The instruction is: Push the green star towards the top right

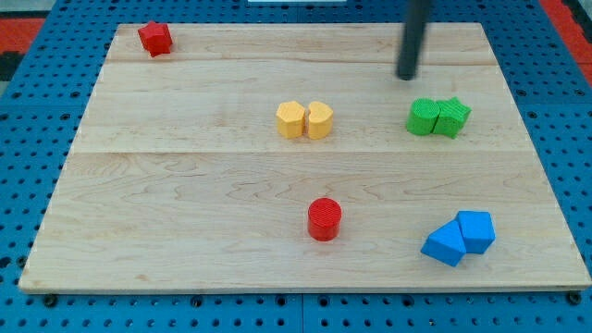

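Two green blocks sit side by side, touching, at the view's right. The left one point(424, 117) looks rounded and the right one point(453, 117) looks like the green star, though the shapes are hard to make out. My tip point(408, 76) stands on the board just above the left green block, towards the view's top, with a small gap between them. The dark rod rises out of the view's top edge.
A red star-like block point(155, 38) sits at the wooden board's point(185, 231) top left corner. Two yellow blocks point(290, 119) point(319, 120) touch at the centre. A red cylinder point(325, 219) lies lower centre. Two blue blocks point(445, 244) point(476, 229) touch at the bottom right.
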Controlling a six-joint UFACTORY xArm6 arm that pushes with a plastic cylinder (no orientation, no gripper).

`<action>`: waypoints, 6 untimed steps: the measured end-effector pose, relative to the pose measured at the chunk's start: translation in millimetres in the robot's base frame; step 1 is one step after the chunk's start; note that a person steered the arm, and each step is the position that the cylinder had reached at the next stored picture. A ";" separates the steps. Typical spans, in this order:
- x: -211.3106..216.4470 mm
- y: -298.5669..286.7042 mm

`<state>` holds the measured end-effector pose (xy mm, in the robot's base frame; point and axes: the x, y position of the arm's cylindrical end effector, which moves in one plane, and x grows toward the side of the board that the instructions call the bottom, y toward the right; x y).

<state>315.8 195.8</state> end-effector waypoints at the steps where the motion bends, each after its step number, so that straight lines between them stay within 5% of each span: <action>1: 47.2 69.3; 2: 102.7 82.5; 3: 98.6 17.8; 5: 28.0 -97.4; 6: -17.0 -93.4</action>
